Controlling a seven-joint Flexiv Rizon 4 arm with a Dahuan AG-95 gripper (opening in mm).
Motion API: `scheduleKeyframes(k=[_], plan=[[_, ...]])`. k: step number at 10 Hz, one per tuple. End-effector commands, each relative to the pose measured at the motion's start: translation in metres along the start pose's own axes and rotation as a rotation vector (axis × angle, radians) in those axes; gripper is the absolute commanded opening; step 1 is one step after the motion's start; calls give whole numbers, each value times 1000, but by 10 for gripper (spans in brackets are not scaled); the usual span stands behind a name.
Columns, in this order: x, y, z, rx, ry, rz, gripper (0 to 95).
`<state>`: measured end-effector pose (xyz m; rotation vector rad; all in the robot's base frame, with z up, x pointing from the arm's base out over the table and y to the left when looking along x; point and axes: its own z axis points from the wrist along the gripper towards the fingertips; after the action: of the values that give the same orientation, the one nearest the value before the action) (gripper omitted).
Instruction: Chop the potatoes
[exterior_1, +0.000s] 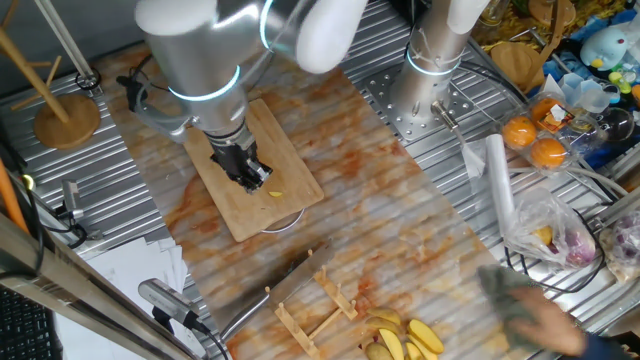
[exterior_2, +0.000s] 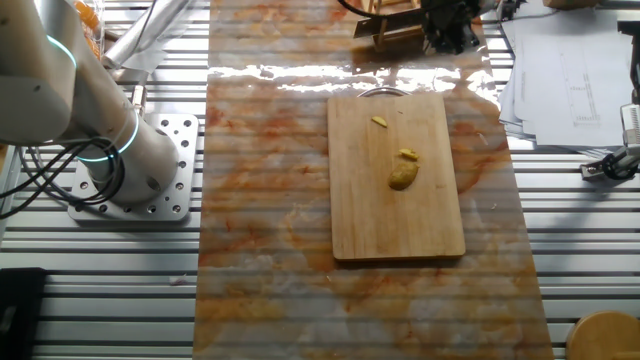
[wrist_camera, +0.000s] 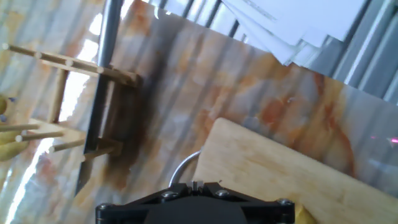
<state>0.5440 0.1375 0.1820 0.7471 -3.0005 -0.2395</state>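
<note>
From one fixed view I see the gripper (exterior_1: 248, 176) well above the table; whether its fingers are apart, I can't tell. The other fixed view shows the potato lump (exterior_2: 402, 176) mid-board, long axis along the board, with two slices (exterior_2: 380, 122) beyond it; most chopping remains. My hand view shows a corner of the board, the wooden rack, the mat and papers.

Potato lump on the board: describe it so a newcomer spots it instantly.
Find the bamboo cutting board lying on the marbled mat. Near the board's middle sits the potato lump, a small rounded dull-yellow piece. The two slices beyond it, toward the board's handle end, are thinner and smaller.
</note>
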Motion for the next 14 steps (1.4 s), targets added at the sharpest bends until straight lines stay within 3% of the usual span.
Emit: scheduleKeyframes(k=[1,2,4,5,7,10,14], plan=[[0,0,0,-2,27,2,0],[0,0,0,-4,30,6,190],[0,0,0,-7,35,53,190],[0,0,0,-7,35,53,380],[-20,41,15,-3,33,119,380],[-37,75,32,3,29,182,380],[-47,95,47,-12,21,249,380]])
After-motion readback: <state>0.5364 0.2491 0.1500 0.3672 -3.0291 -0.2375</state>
